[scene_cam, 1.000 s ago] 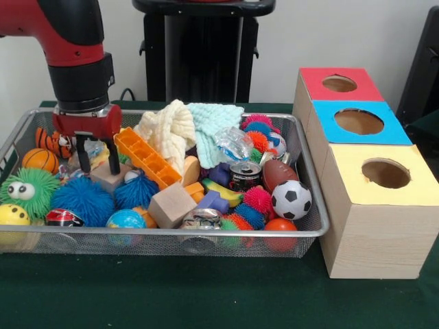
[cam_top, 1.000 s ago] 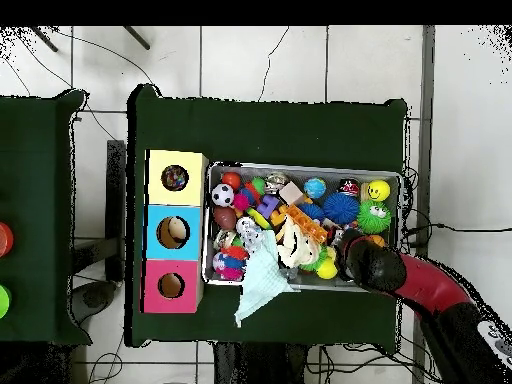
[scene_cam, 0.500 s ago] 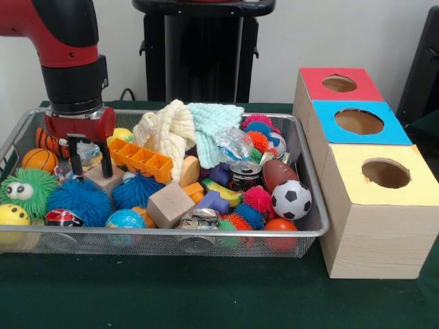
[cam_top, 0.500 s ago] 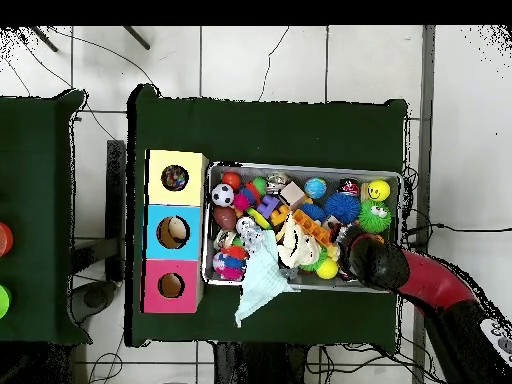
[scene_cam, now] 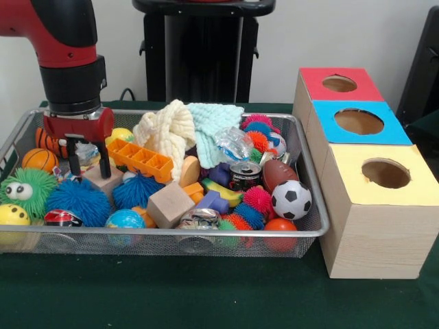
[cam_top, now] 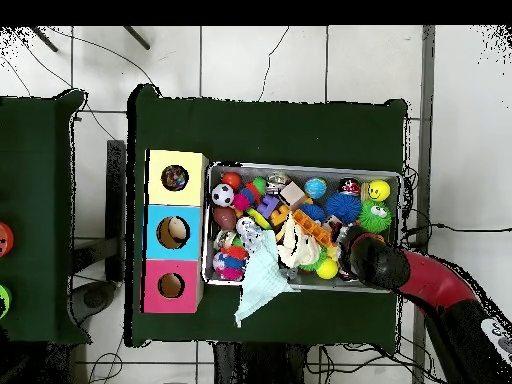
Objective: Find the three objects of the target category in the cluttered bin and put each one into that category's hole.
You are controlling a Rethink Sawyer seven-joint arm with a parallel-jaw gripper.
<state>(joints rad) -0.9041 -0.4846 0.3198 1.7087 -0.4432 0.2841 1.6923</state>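
The wire mesh bin [scene_cam: 206, 233] is heaped with toys: spiky blue balls [scene_cam: 81, 200], a soccer ball [scene_cam: 291, 199], a football [scene_cam: 278, 173], wooden blocks [scene_cam: 170, 204], a can [scene_cam: 245, 175] and an orange grid tray [scene_cam: 140, 160]. My gripper [scene_cam: 88, 166] hangs at the bin's left end, open, its fingers [scene_cam: 105, 166] astride a crumpled clear wrapper [scene_cam: 86, 152] just above a wooden block [scene_cam: 104, 181]. In the overhead view the arm [cam_top: 375, 264] hides the gripper. Red [scene_cam: 339, 83], blue [scene_cam: 358, 121] and yellow [scene_cam: 385, 173] holed boxes stand right of the bin.
Cream and mint cloths [scene_cam: 188, 127] are piled at the bin's back, the mint one hanging over the rim [cam_top: 258, 290]. A green googly-eyed ball [scene_cam: 27, 190], a basketball [scene_cam: 40, 160] and a yellow smiley ball [scene_cam: 12, 216] crowd the left end. The yellow [cam_top: 175, 178] and blue [cam_top: 174, 232] holes show contents.
My gripper has shifted left. The orange grid tray, tilted up beside the right finger a second ago, now lies flatter against the cream cloth.
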